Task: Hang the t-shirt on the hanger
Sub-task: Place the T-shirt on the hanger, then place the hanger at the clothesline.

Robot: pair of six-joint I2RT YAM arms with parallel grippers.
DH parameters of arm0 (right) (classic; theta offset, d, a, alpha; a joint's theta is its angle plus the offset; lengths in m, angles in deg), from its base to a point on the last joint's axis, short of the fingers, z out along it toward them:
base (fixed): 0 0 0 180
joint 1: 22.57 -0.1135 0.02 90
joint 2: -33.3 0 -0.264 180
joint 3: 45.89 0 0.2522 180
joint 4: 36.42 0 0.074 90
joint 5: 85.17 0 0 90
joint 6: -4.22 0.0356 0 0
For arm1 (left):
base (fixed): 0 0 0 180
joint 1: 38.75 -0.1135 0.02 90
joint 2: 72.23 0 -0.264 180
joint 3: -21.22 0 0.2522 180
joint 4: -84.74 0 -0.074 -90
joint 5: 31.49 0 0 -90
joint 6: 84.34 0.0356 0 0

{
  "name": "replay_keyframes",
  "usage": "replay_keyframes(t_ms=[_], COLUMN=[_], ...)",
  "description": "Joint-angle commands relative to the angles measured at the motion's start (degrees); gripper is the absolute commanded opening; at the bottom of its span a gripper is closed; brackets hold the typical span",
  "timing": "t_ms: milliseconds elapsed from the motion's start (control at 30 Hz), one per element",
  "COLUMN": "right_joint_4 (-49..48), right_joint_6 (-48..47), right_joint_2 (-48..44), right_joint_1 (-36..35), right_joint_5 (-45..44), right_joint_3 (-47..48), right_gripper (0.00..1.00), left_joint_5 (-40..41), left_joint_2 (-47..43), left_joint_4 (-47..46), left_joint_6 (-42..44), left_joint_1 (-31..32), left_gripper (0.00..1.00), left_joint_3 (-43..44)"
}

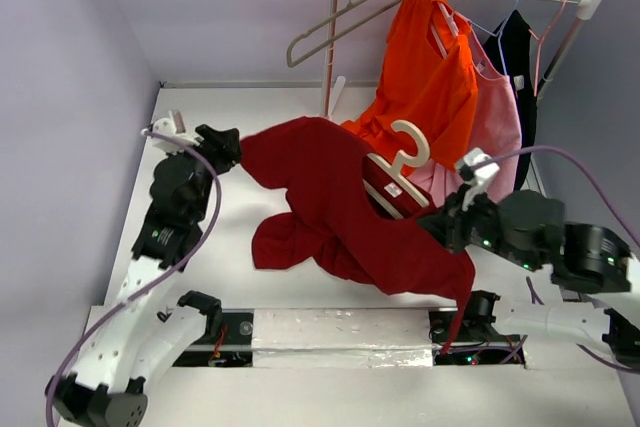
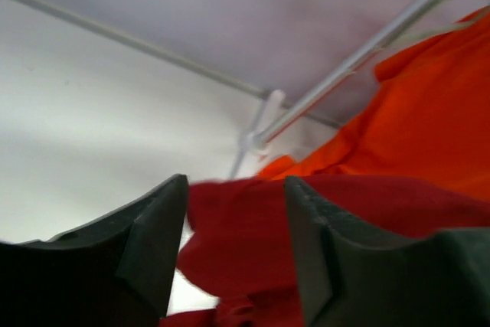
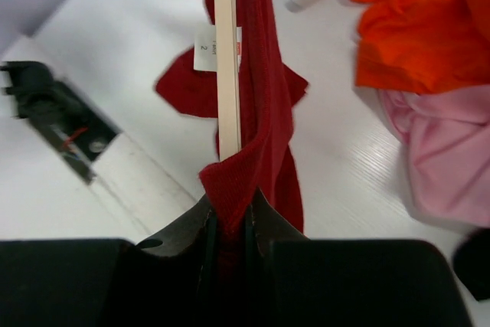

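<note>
Above the white table [image 1: 225, 247], the maroon t-shirt [image 1: 320, 187] is hanging from the right arm, the cream hanger [image 1: 408, 152] poking out of it. The right gripper [image 3: 228, 216] is pinching the cloth tight; the left gripper [image 2: 233, 189] is sitting at the shirt's left edge, fingers apart

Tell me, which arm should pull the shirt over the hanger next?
Left, I think. The left tool is open and free beside the shirt's edge. The right tool is shut on the shirt at the hanger, so it is busy.
</note>
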Motion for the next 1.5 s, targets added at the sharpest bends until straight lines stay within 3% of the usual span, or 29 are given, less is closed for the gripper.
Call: replay_keyframes(t_ms=[0, 300, 467, 567, 600, 633, 1067, 1467], right_joint_4=[-0.2, 1.4, -5.7, -11.1, -12.4, -13.6, -22.6, -23.0], right_joint_6=[1.3, 2.2, -2.6, -4.3, -4.9, -5.2, -8.4, -13.3], right_joint_2=[3.2, 16.3, 21.6, 23.9, 24.7, 25.2, 36.8, 51.3], right_joint_1=[0.5, 2.1, 13.4, 18.6, 19.3, 20.8, 29.2, 34.4], right_joint_5=[-10.0, -26.2, -23.0, -20.4, -20.3, -20.1, -16.4, -17.5], right_joint_3=[-0.7, 5.0, 6.7, 6.9, 7.1, 8.5, 24.3, 44.4], right_gripper=[0.00, 0.00, 0.00, 0.00, 0.00, 0.00, 0.00, 0.00], left_joint_5=[-3.6, -12.5, -17.3, -18.7, -19.7, -20.3, -21.5, -21.9], left_joint_2=[-7.4, -13.9, -15.5, -17.0, -17.7, -18.3, -22.1, -24.3], left_joint_4=[-2.9, 1.6, 5.6, 7.8, 8.0, 8.2, 6.7, 8.5], left_joint_6=[0.3, 2.1, 5.1, 6.5, 7.2, 7.7, 10.3, 11.5], left_joint_1=[0.3, 0.3, 0.3, 0.3, 0.3, 0.3, 0.3, 0.3], left_gripper=[0.51, 0.66, 0.67, 0.75, 0.91, 0.99, 0.99, 0.99], left_joint_3=[0.7, 3.9, 5.5, 6.1, 5.9, 5.5, -5.6, -6.4])
